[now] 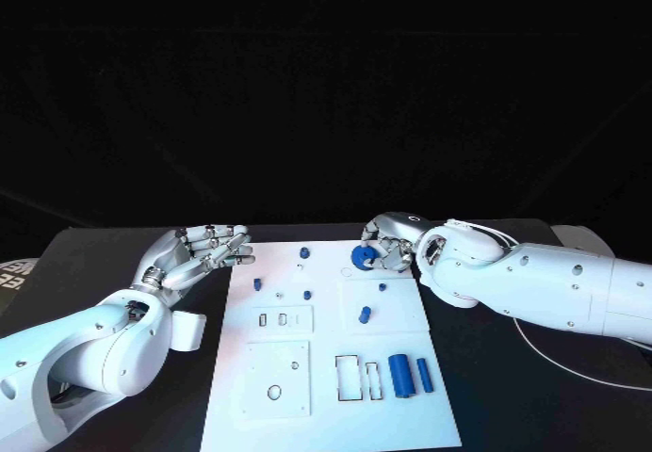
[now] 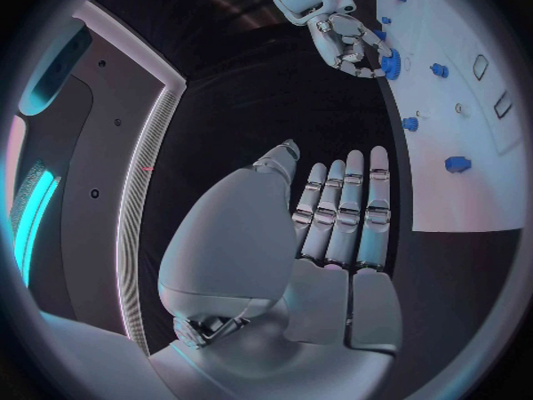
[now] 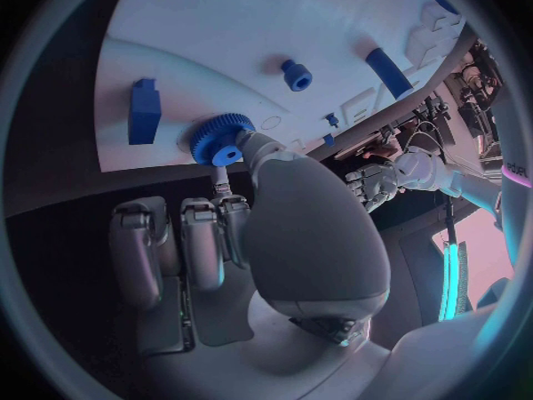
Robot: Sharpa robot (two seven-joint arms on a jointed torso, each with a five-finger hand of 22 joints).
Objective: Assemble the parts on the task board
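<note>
Overall: a white board lies mid-table between the two arms.
Right hand: at the board's far edge, fingers closed around a blue toothed gear; the right wrist view shows the gear pinched at the fingertips, right against the board's surface.
Left hand: beside the board's left edge over the black table, fingers straight and side by side, holding nothing; the left wrist view shows it off the board.
Cylinders: two blue ones, a thick and a thin, lying side by side at the board's near right.
Small parts: a peg near the far edge, another at the left, an oblong piece mid-board.
Block: blue, rectangular, just beside the gear in the right wrist view.
</note>
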